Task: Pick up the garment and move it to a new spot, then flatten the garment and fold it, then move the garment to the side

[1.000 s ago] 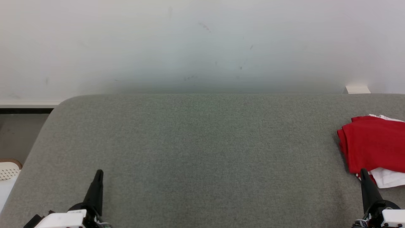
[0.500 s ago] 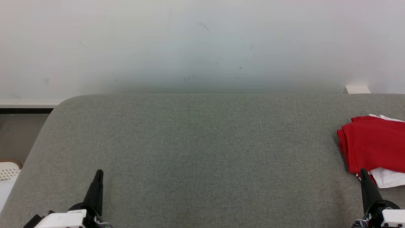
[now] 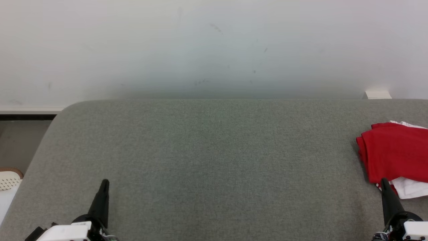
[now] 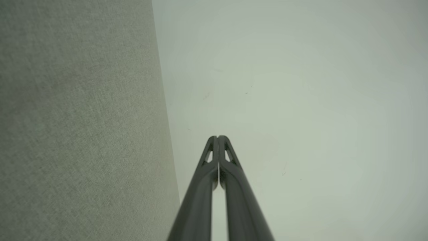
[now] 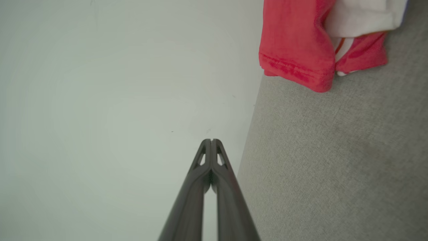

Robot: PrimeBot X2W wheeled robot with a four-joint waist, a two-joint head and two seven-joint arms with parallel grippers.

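GREY TABLETOP (image 3: pixel 214 150), FOLDED LAUNDRY: The red garment (image 3: pixel 394 150) lies folded at the right edge, bundled with a white cloth (image 3: pixel 409 189). We judge the risk to lie with our right arm. Its tip stands just beside the pile's near corner, and a careless sweep could snag the hem and pull the fold open, or drag the white cloth along. The right jaws are pressed fully together, holding nothing. The left jaws, at near left, are likewise closed and empty, well apart from the garment.

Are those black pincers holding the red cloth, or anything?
Nothing is held. The left gripper and the right gripper are shut on nothing; the red garment lies on the grey surface.
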